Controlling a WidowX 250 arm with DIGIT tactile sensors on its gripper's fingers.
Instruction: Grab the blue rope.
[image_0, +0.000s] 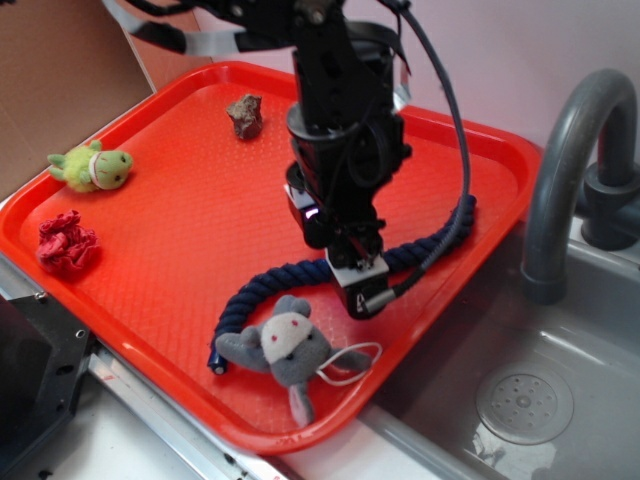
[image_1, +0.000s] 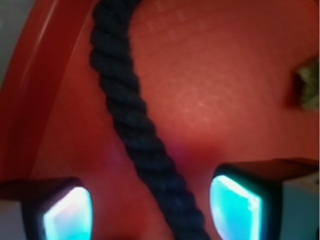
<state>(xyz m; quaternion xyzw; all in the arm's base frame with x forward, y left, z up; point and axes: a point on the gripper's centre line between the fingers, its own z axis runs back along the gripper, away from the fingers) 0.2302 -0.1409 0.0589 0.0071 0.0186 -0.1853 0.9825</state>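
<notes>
1. A thick, dark navy twisted cotton rope (image_0: 262, 285) lies in a wavy line across the near-right part of a red plastic tray (image_0: 180, 220) with a raised rim.
2. One rope end, with a small blue tip, rests near the tray's front edge, just beside a grey plush mouse (image_0: 285, 350); the other end reaches toward the tray's right rim.
3. The black robot arm comes down over the rope's middle stretch, and its claw (image_0: 355, 285) sits low over the tray there.
4. In the wrist view the claw (image_1: 150, 212) stands open, with the two fingers (image_1: 67, 212) wide apart and the rope (image_1: 135, 125) running diagonally between them.
5. The fingers straddle the rope without pressing it; a clear gap shows on each side, so nothing is gripped.
6. A thin dark cable hangs from the arm and loops down beside the rope on the right.
7. A green and yellow plush toy (image_0: 92, 167) lies at the tray's left edge, well apart from the rope.
8. A crumpled red cloth piece (image_0: 66, 243) lies near the left front rim.
9. A small brown-grey lump (image_0: 245, 115) rests near the tray's far edge.
10. To the right of the tray are a grey metal sink (image_0: 540, 400) and a curved grey faucet (image_0: 570, 160).
</notes>
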